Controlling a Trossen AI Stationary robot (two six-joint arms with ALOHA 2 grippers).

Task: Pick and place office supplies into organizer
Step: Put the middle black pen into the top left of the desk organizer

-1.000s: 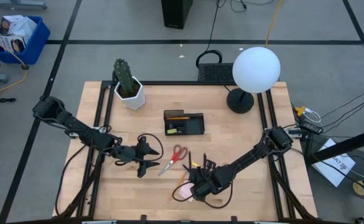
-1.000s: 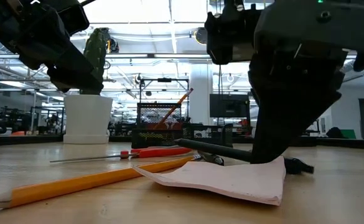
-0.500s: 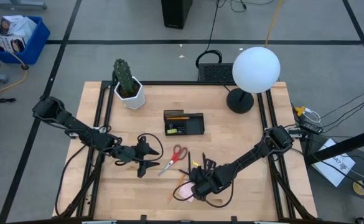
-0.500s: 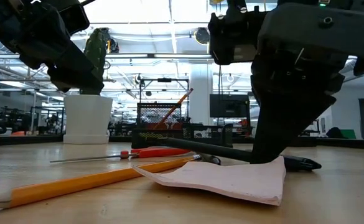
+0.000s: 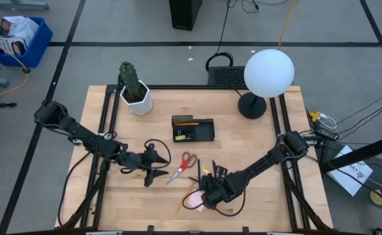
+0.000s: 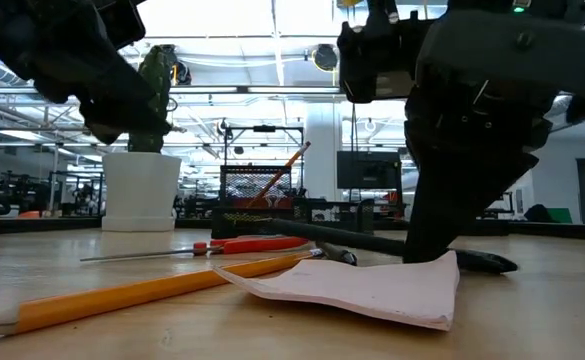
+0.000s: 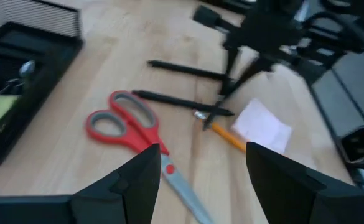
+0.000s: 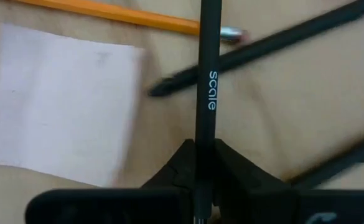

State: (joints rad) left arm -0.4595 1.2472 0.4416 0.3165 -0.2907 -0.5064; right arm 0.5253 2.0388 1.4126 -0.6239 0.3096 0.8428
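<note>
Two hands in play, little moving. Left hand (image 5: pixel 157 166) is hovering over the tabletop (image 5: pixel 256 153) just beside the red scissors (image 5: pixel 183 166), fingers spread wide and gripping nothing, same as a second ago. Organizer (image 5: pixel 213 130) is sitting mid-tabletop, well apart from the loose pile.

Right hand (image 5: pixel 210 193) is clamping a black pen (image 8: pixel 208 68) over the pink pad (image 8: pixel 63 102) and the pencil (image 8: pixel 126 14). Since a second ago, I'm seeing the pen's near end (image 6: pixel 492 262) sliding sideways and rising a touch in the low view. I'm reading that as the grasp holding and the lift starting, with the carry to the organizer not yet begun.

Pen's long axis is running straight out between the fingers along the hand's reach. It's lying almost level, crossing the pencil and a second pen (image 8: pixel 262 46).
</note>
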